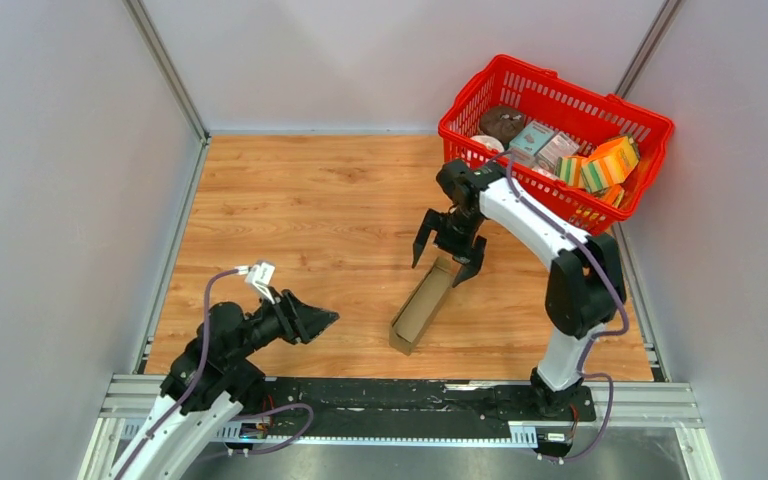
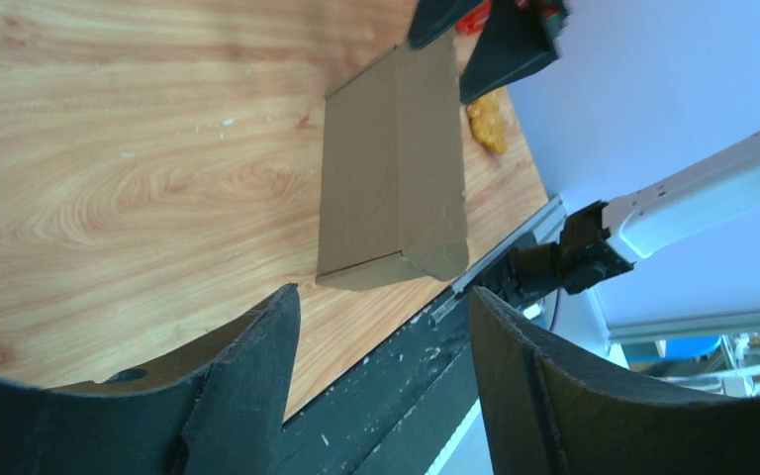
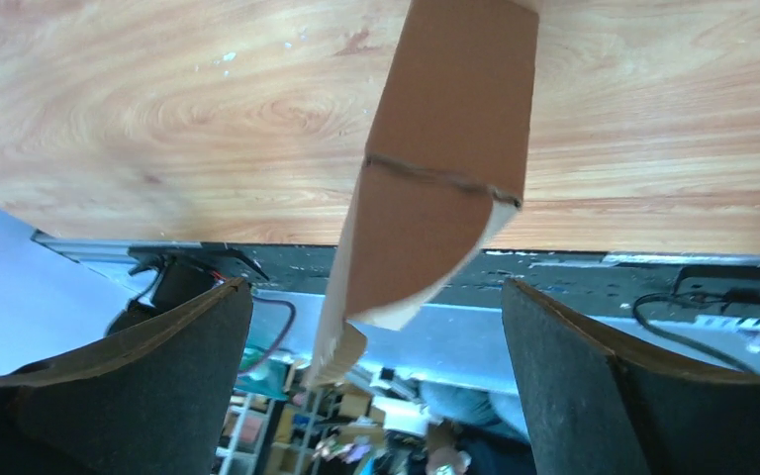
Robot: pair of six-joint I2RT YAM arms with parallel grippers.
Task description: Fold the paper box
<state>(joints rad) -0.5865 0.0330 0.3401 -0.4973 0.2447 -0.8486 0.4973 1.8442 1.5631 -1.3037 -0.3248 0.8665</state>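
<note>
Straddling paper box (image 1: 422,305) far end, right jaws apart; left jaws apart too, well clear.

A wood-grain worktop (image 1: 290,220) is enclosed on 3 sides by plain pale grey walls (image 1: 60,150), joined at the far corners by 2 slanting metal posts (image 1: 165,65). An aluminium rail (image 1: 650,408) is fixed along the near edge. Everything is evenly, softly lit.

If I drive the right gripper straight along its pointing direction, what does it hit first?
Probably the paper box: its far end lies directly ahead of the right gripper, between its open jaws. Depth unclear.
</note>
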